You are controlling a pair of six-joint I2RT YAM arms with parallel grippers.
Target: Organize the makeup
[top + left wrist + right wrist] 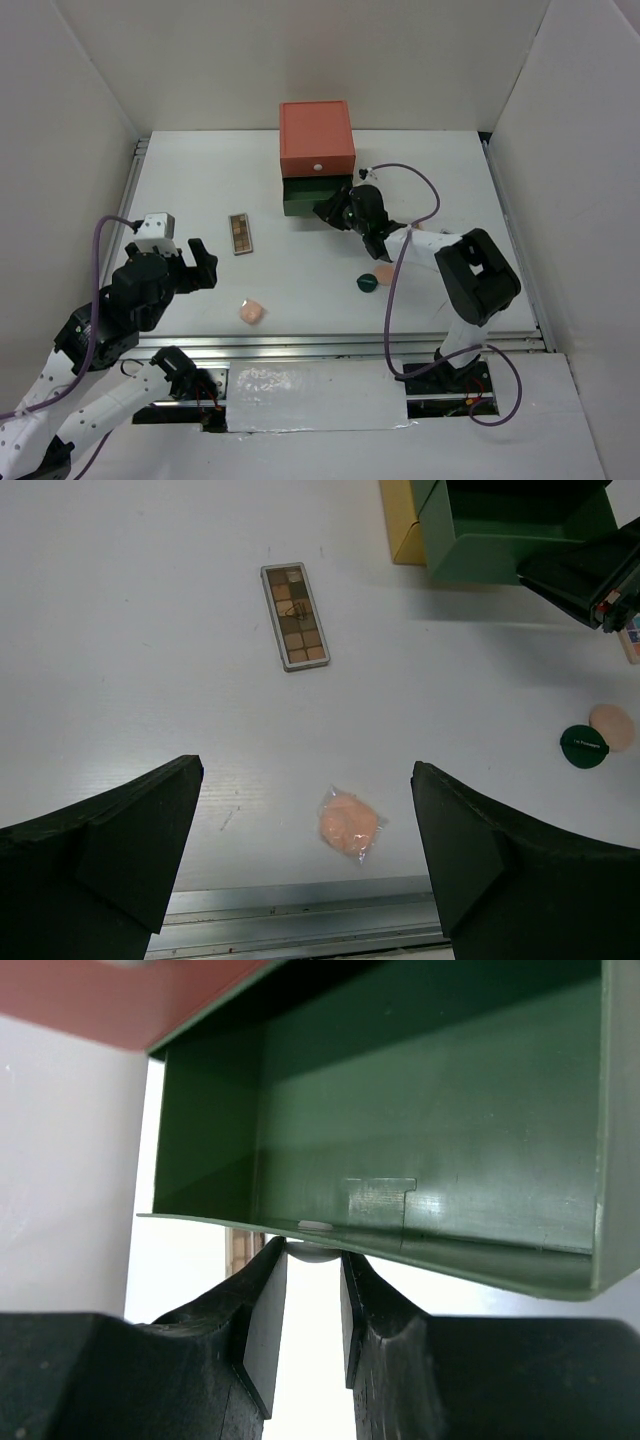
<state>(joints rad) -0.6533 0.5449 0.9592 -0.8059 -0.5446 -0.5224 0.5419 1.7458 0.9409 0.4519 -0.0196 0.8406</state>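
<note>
A brown eyeshadow palette (pixel 240 233) (pixel 294 616) lies flat left of centre. A peach puff in clear wrap (pixel 251 312) (pixel 350 823) rests near the front edge, just ahead of my open left gripper (pixel 200 262) (pixel 305 780), which holds nothing. A dark green round compact (pixel 367 283) (pixel 584 746) touches a second peach puff (pixel 383 270) (pixel 612 726). My right gripper (pixel 330 212) (pixel 313 1260) is shut on the small white knob (pixel 315 1250) of the green drawer (pixel 305 195) (pixel 430 1110). That drawer stands pulled out and looks empty inside.
The drawer box with its red top (pixel 316 135) stands at the back centre, with a yellow drawer (pixel 405 525) under the green one. White walls close in the table on three sides. A metal rail (pixel 300 915) runs along the front edge.
</note>
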